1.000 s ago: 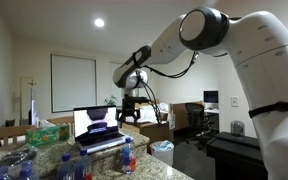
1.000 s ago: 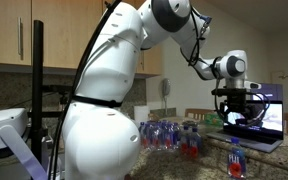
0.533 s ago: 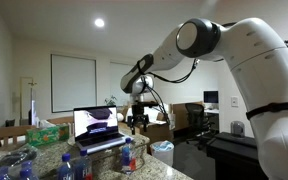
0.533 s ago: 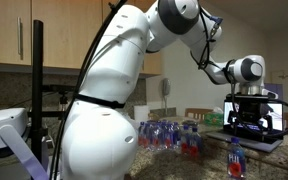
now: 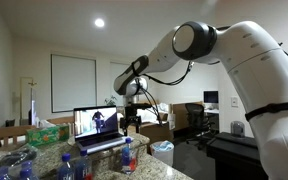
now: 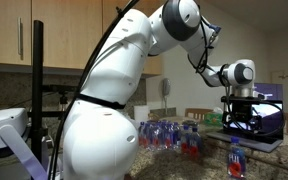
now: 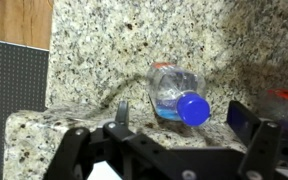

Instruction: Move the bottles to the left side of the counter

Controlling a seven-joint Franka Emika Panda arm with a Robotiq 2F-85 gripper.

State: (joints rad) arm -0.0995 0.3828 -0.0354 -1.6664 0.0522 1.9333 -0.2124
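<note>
Change: since a second ago the gripper (image 5: 130,113) has come down a little and shifted slightly sideways; it now hangs in front of the laptop (image 5: 100,129) screen, above the counter edge.
Tool state: jaws spread wide, nothing between them; the wrist view shows both fingers apart with a bottle under the gap.
Nearest target: lone bottle (image 7: 176,95) standing upright on the counter (image 7: 104,45), seen from above in the wrist view, blue cap toward the camera.
Key relation: that bottle sits directly below the gripper, roughly centred between the fingers, its long axis vertical, so a straight descent looks like the move.
Same bottle, side on: in an exterior view it stands at the counter's near edge (image 6: 236,158), just in front of the laptop.
Farther: remaining bottles (image 6: 167,134) clustered beside the laptop, well apart from the lone one.
Destination: judged to be beyond that cluster, away from the laptop.
</note>
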